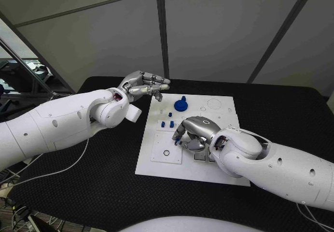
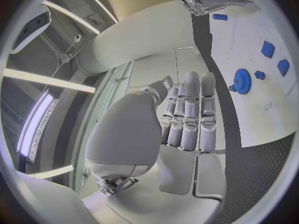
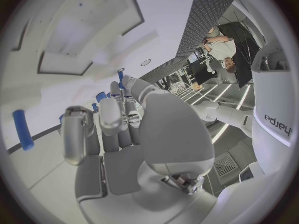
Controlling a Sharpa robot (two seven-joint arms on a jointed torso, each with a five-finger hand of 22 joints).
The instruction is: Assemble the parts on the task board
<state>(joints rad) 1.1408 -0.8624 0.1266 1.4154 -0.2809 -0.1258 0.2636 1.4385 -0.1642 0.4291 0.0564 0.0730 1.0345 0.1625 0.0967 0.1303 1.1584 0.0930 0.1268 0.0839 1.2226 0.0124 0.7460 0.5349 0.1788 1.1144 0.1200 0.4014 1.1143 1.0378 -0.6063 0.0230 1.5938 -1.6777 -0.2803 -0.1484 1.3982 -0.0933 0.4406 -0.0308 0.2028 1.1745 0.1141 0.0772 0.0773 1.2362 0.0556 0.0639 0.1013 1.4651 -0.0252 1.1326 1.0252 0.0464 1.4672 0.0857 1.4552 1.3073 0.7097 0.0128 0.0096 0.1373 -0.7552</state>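
The white task board (image 1: 159, 164) lies in the middle of the black table. A blue gear (image 1: 181, 104) stands near its far edge, with small blue blocks (image 1: 167, 124) just in front of it. My right hand (image 1: 193, 133) hovers low over the board's middle, fingers bent downward and holding a small blue piece. A blue peg (image 3: 24, 130) lies on the board (image 3: 62, 84) a short way from the right hand (image 3: 124, 134). My left hand (image 1: 146, 86) is raised off the board's far left corner; its fingers (image 2: 190, 114) are straight and empty. The gear (image 2: 241, 78) and blocks (image 2: 268, 49) lie nearer to me than them.
The board (image 2: 261, 109) carries a square inset plate (image 1: 168, 147) with a ring hole and several round holes near its far right corner (image 1: 214, 103). Black table (image 1: 83, 183) surrounds it. A cable (image 1: 62, 166) runs along the table's left side.
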